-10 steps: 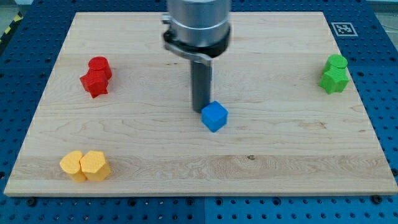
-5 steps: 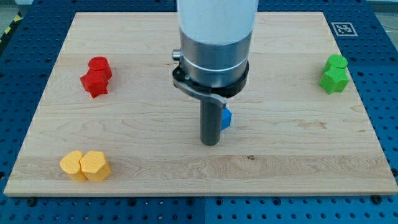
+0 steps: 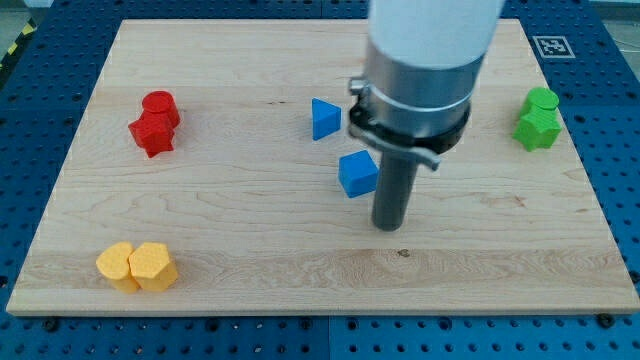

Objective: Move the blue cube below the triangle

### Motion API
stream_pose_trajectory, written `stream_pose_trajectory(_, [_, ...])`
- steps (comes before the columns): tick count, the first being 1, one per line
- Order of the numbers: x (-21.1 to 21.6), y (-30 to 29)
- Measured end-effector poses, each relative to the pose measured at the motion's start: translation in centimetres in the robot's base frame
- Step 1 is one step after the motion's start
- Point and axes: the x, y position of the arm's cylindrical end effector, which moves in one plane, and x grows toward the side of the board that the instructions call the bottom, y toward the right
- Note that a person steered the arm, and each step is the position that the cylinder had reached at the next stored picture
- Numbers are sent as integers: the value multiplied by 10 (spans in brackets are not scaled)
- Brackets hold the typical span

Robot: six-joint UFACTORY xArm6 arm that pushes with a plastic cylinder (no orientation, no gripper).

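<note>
A blue cube (image 3: 357, 173) sits near the middle of the wooden board (image 3: 250, 240). A blue triangle (image 3: 324, 118) lies just above it, a little toward the view's left. My tip (image 3: 388, 225) rests on the board just to the right of the cube and slightly below it, close to the cube's right face; I cannot tell if it touches. The arm's wide body hides the board above and to the right of the cube.
A red cylinder (image 3: 160, 104) and a red star-shaped block (image 3: 152, 133) sit together at the left. Two yellow blocks (image 3: 137, 266) lie at the bottom left. Two green blocks (image 3: 538, 118) stand at the right edge. A marker tag (image 3: 551, 46) is at the top right corner.
My tip moved from the cube's left side, round below it, to its right side. The cube shifted slightly up. The arm's body moved right and uncovered the blue triangle.
</note>
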Motion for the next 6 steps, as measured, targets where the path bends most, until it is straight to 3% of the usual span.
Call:
stream_pose_trajectory(2, [-45,-11])
stream_pose_trajectory(5, [-27,-37])
stream_pose_trajectory(6, [-51,-49])
